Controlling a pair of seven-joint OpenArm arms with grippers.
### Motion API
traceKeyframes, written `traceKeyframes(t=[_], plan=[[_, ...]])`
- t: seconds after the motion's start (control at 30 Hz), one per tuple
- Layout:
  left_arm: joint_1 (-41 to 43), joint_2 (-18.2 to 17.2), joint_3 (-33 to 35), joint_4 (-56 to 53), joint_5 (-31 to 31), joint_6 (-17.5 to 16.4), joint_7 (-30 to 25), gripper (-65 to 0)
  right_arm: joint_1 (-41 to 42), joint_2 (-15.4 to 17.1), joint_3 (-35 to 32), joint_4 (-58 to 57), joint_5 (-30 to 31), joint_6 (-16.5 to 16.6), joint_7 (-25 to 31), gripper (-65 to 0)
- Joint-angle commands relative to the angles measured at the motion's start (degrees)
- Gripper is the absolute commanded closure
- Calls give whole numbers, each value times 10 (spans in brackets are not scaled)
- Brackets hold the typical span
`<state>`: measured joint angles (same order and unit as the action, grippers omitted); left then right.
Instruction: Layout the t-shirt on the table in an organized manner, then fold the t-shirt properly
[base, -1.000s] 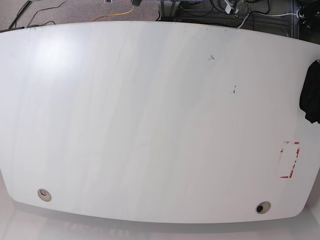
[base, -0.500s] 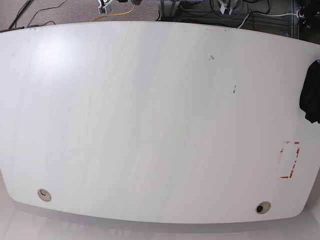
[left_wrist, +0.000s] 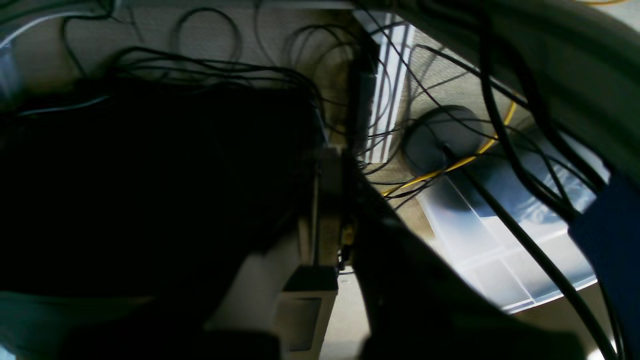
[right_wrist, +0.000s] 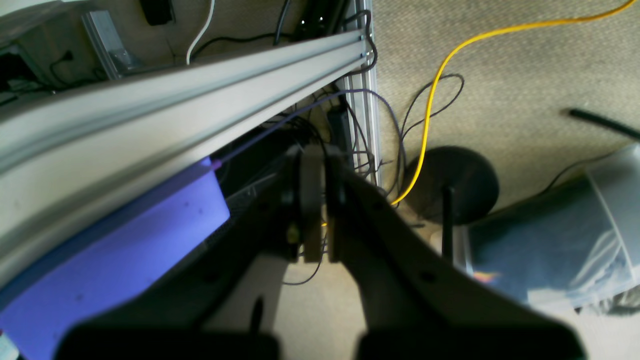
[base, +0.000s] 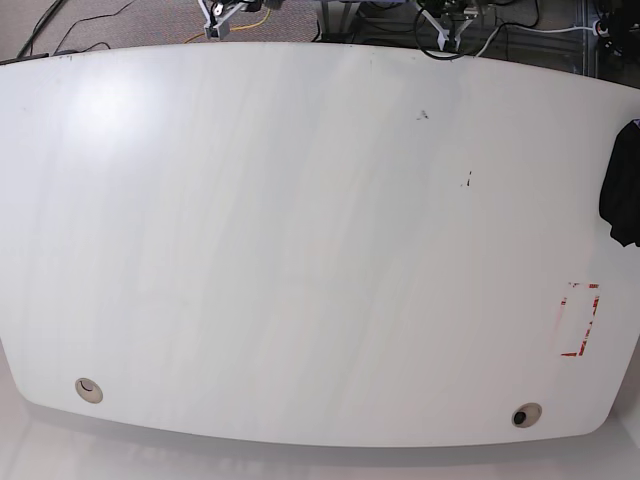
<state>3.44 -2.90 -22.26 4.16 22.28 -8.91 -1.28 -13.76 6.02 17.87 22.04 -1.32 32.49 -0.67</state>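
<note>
The black t-shirt (base: 622, 196) lies bunched at the table's (base: 300, 250) right edge; both grippers, left (left_wrist: 332, 165) and right (right_wrist: 312, 160), are clenched empty.

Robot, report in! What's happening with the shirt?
Both tools shut, empty. Crumpled black cloth t-shirt at glossy white table's edge, untouched. Nothing blocking.

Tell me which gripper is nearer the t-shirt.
Left. In the base view the left gripper is past the table's far edge, closer to the t-shirt bunched at the right edge. The right gripper sits much farther left.
</note>
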Motion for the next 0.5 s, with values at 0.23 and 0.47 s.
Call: traceKeyframes(t=[0.23,0.47], plan=[[-7,2,34,-4,3,57,16,0,22,11,-58,-31,3,-55,4,-13],[-18,6,33,-5,0,64,43,0,23,10,-67,-31,4,-77,4,-13]])
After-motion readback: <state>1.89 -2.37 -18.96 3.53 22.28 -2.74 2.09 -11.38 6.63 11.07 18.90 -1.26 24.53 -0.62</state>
